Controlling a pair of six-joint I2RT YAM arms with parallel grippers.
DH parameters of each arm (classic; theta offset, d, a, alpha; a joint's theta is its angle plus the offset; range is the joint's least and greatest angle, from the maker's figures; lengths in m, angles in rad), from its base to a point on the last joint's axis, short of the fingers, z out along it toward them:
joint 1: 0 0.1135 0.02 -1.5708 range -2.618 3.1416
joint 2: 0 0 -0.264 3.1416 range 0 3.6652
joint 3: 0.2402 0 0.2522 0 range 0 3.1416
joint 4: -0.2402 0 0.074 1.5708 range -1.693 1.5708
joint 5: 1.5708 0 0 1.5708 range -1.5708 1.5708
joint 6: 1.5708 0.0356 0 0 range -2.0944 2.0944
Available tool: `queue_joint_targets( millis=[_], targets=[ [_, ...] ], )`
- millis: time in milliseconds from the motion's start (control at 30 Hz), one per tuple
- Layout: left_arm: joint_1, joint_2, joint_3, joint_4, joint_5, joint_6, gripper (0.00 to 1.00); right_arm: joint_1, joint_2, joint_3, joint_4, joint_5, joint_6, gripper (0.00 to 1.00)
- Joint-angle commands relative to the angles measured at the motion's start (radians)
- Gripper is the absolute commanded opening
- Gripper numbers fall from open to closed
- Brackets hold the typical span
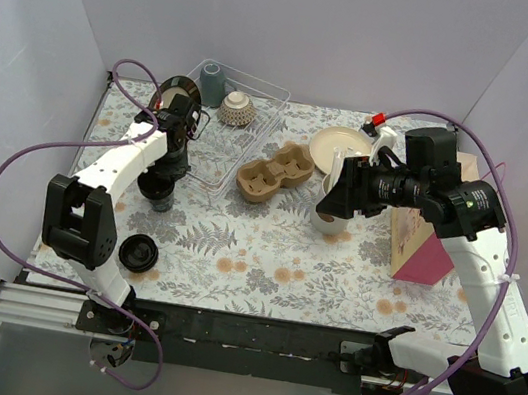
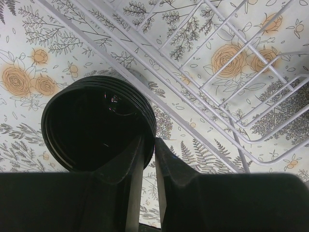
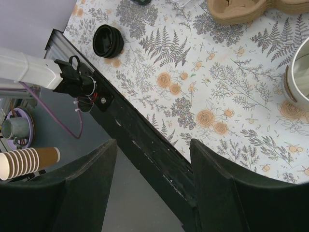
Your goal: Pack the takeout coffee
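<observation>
Clear holder with stacked black lids stands left on floral table (image 1: 266, 249), beside clear tray (image 1: 262, 91) holding grey cup (image 1: 210, 77). My left gripper (image 2: 149, 142) directly above, jaws nearly together, pinching lid rim by my read. Cardboard carrier (image 1: 273, 171) lies rightward, wells empty. Right gripper (image 3: 153, 145) spread, holding nothing.

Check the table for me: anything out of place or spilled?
A stack of black lids lies by the left arm's base, while a white cup across the table stands open-topped, no lid on it. No spill visible.
</observation>
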Motion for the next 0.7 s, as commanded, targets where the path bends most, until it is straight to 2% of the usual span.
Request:
queue_joint_targets(
  millis=[0, 267, 400, 467, 567, 667],
  targets=[
    [0.005, -0.023, 0.015, -0.001, -0.02, 0.005, 0.13, -0.002, -0.01, 0.011, 0.011, -0.003, -0.005, 0.7],
    [0.005, -0.023, 0.041, -0.009, -0.026, 0.005, 0.09, -0.002, -0.008, 0.008, 0.014, -0.006, -0.005, 0.7],
    [0.005, -0.023, 0.041, -0.012, -0.029, 0.004, 0.14, -0.002, -0.002, 0.012, 0.012, -0.006, -0.003, 0.7],
    [0.005, -0.024, 0.038, -0.01, -0.027, 0.004, 0.11, -0.002, -0.002, 0.014, 0.012, -0.008, -0.006, 0.7],
    [0.005, -0.026, 0.032, -0.009, -0.026, 0.004, 0.0, -0.002, 0.002, 0.019, 0.008, -0.009, -0.005, 0.7],
    [0.005, -0.027, 0.028, -0.007, -0.026, 0.004, 0.0, -0.002, 0.002, 0.022, 0.008, -0.009, -0.006, 0.7]
  ],
)
